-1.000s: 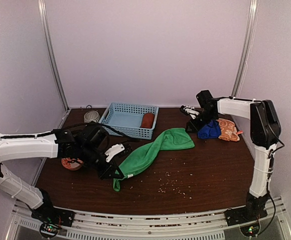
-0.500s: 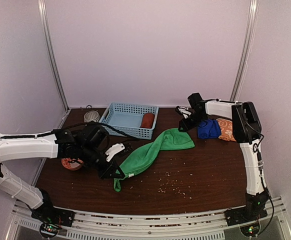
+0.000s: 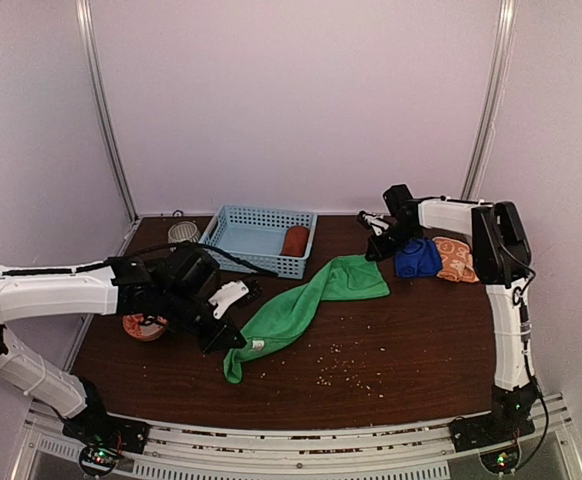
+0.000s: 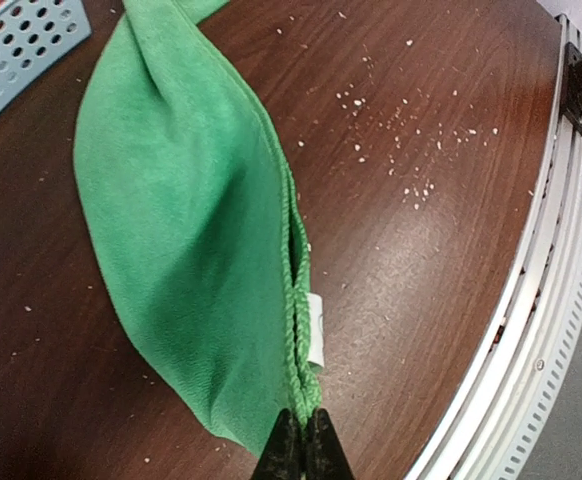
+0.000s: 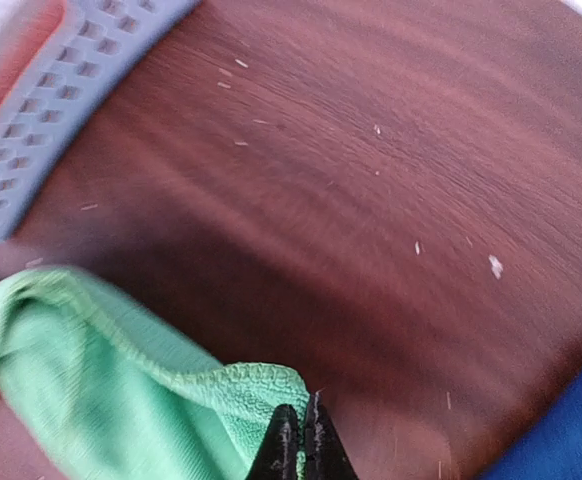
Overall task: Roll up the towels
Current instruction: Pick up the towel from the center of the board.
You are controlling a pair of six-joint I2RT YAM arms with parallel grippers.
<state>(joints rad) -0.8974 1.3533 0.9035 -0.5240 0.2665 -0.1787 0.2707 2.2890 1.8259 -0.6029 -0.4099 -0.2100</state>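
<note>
A bright green towel (image 3: 301,305) lies stretched diagonally across the middle of the table. My left gripper (image 3: 233,338) is shut on its near hem corner (image 4: 301,395), beside a white label. My right gripper (image 3: 372,252) is shut at the towel's far corner (image 5: 241,390), and its tips (image 5: 301,432) seem to pinch that corner. Just right of that gripper sits a blue towel (image 3: 418,258), bunched up, with an orange patterned towel (image 3: 457,259) beyond it. A rust-red towel (image 3: 295,240) lies rolled inside the basket.
A light blue lattice basket (image 3: 261,265) stands at the back centre, with a small white ribbed cup (image 3: 182,232) to its left. An orange-and-white bowl (image 3: 143,327) sits under my left arm. Pale crumbs (image 3: 339,372) dot the wood near the front rail (image 4: 561,300).
My right gripper swung left off the blue towel, settled at the green towel's far corner and shut. The left gripper kept its hold; the near end of the towel shifted slightly.
</note>
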